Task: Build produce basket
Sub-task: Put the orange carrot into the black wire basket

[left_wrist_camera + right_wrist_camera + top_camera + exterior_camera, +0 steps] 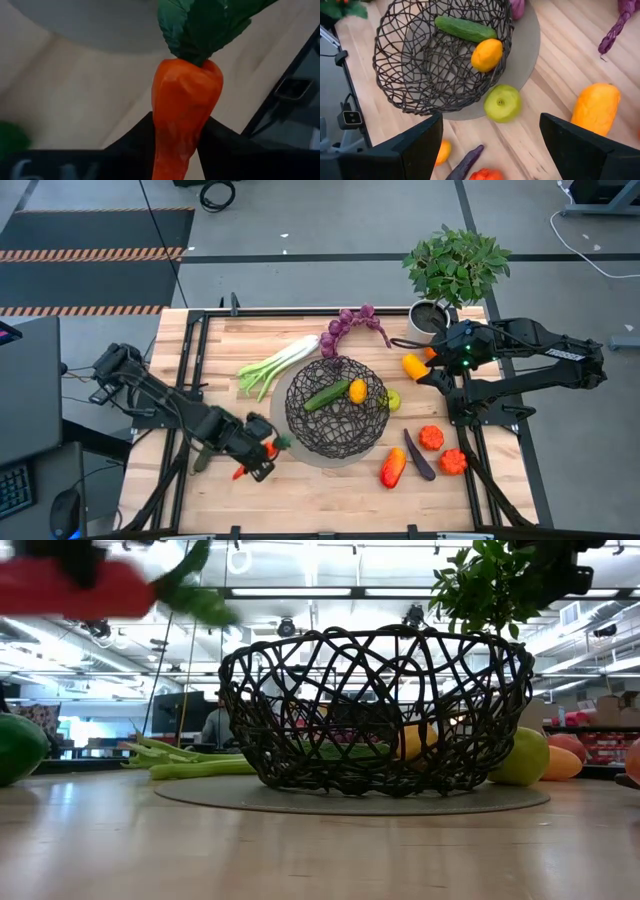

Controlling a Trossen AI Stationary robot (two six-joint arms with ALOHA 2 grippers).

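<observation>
Carrot (pixel 186 107) was seen clamped between the fingers of the left gripper (pixel 262 458), just beside the near-left edge of the basket (pixel 336 408), its green top pointed toward the pale base. Inside the basket a cucumber (pixel 465 28) and a lemon (pixel 486 54) were found. The right gripper (pixel 490 145) was held open above the table's right side, near a green apple (pixel 502 103).

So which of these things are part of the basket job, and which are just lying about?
Part of the job: basket holding cucumber and lemon; carrot gripped in the left tool; leek; string of purple onions; orange pepper; green fruit; aubergine.

Lying about: potted plant; dark mat on the floor.
</observation>
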